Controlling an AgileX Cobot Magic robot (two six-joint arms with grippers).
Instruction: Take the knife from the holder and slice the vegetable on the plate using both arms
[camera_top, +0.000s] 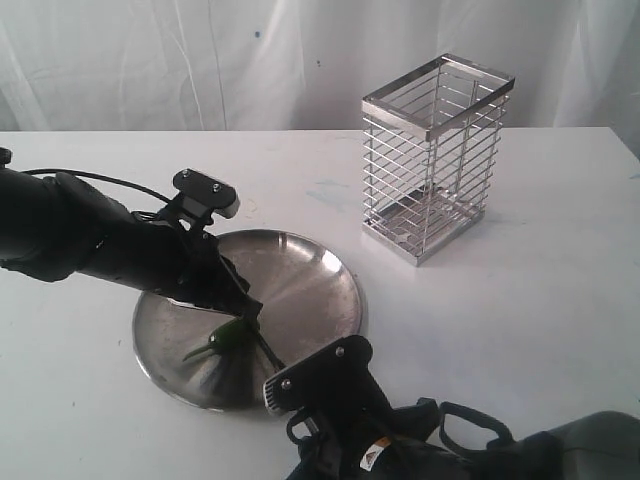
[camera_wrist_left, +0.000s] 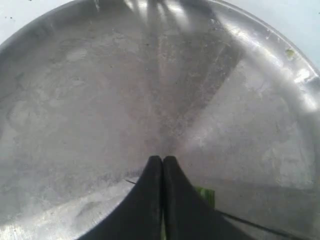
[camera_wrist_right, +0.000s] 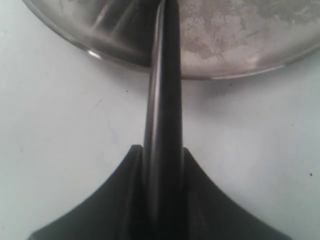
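Left gripper (camera_wrist_left: 162, 164) had its two black fingers pressed flat together with nothing between the tips, and it hung low over the steel plate (camera_top: 335, 262). In the exterior view those closed tips came down right at the green chili pepper (camera_top: 230, 338), which lay on the near part of the plate, its thin stem pointing toward the left rim. Whether the tips actually touched the pepper could not be told. The left wrist view showed only a small patch of green just beside the fingers.

Right gripper (camera_wrist_right: 162, 167) was clamped on the black knife (camera_wrist_right: 162, 75), with the handle wedged upright between its fingers. The knife ran forward from the grip, over the white table (camera_top: 540, 290) and across the near rim of the plate. In the exterior view the narrow blade showed as a thin dark line reaching the pepper, close to the closed left fingers. How the edge met the pepper was too small to make out.

At the back right of the table stood the chrome wire holder (camera_top: 435, 160), upright and well apart from the plate. A white curtain (camera_top: 150, 60) hung behind the table.
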